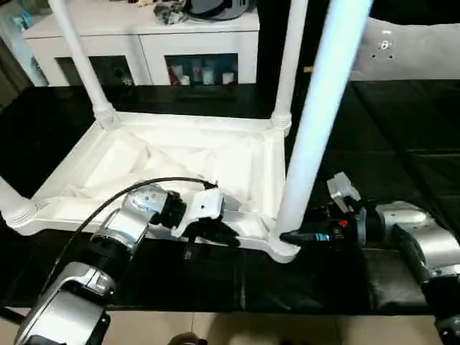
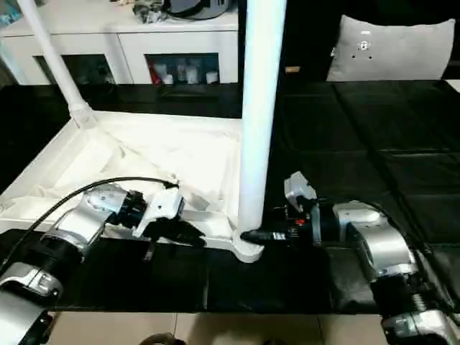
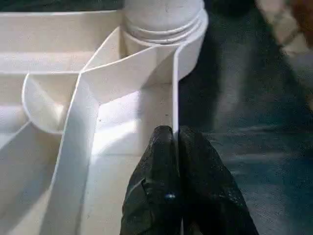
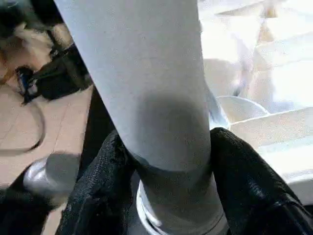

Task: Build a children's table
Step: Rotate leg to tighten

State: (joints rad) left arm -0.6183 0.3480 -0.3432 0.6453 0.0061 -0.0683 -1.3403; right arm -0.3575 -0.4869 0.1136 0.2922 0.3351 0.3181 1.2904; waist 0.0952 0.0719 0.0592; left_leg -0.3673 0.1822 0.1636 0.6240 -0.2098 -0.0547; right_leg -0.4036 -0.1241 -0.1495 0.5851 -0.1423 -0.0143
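Note:
The children's table lies upside down, its ribbed white top (image 1: 180,154) on the black work table. Legs stand up from the corner sockets: far left (image 1: 79,57), far right (image 1: 291,65), near left (image 1: 11,201), and a near right leg (image 1: 316,129). My left gripper (image 1: 215,231) is shut on the top's thin near rim (image 3: 174,98), just left of the near right socket. My right gripper (image 2: 251,236) reaches in from the right at the foot of the near right leg (image 4: 161,73). One black finger (image 4: 244,176) presses each side of that leg just above its socket.
The black work table (image 1: 402,122) stretches bare to the right of the white top. Its front edge runs just below my forearms, with tan floor (image 1: 251,327) beyond. A white cabinet (image 1: 144,36) stands behind, and a grey cushion (image 2: 392,47) rests at the back right.

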